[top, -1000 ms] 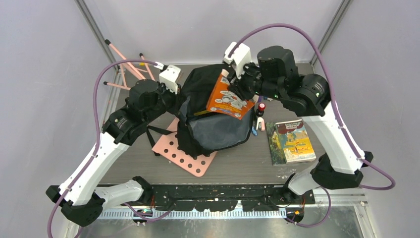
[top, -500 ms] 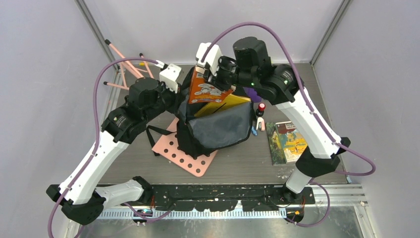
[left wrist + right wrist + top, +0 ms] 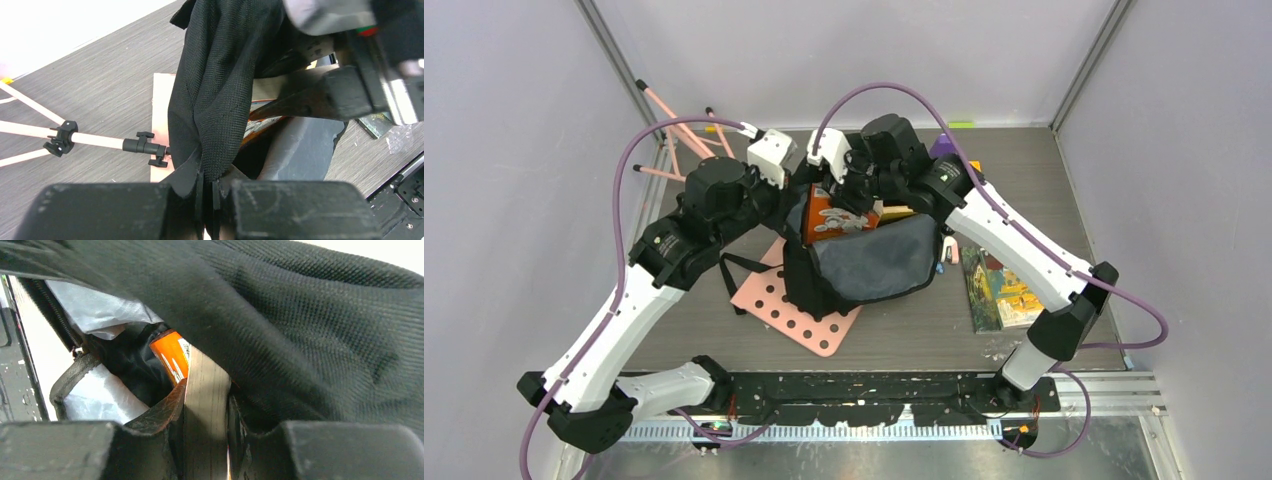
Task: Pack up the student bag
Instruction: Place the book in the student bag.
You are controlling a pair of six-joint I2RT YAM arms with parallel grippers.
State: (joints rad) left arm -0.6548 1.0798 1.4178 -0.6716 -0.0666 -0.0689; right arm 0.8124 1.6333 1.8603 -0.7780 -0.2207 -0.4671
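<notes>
Bag: the black bag (image 3: pixel 864 270) stands mid-table, partly on a pink board (image 3: pixel 799 315), mouth up and grey lining showing; in the right wrist view its black fabric (image 3: pixel 310 325) fills most of the frame.
Left gripper: the left gripper (image 3: pixel 207 192) is clamped tight on a fold of the bag's rim (image 3: pixel 215 100), lifting that edge so the mouth gapes.
Right gripper: the right gripper (image 3: pixel 205 440) is part-closed on the edge of an orange book (image 3: pixel 834 212), the book's upper edge (image 3: pixel 206 405) pinched flat between the jaws, and it reaches down into the mouth.
Book: partly inside, tilted, one orange corner (image 3: pixel 172 357) pointing into the dark interior; a yellow item (image 3: pixel 894 212) shows just beside it in the opening.
Step in hand: judged as sliding the book into the bag.
Doing it well: keep the left pull steady so the rim stays taut; angle the book along the lining so its corner clears the zipper edge; let go only once it sits low enough not to tip out.
Risk: loose fabric could fold over the book and stop it.
Left over: more books (image 3: pixel 1004 285) lie to the right on the table, apart from the bag.
</notes>
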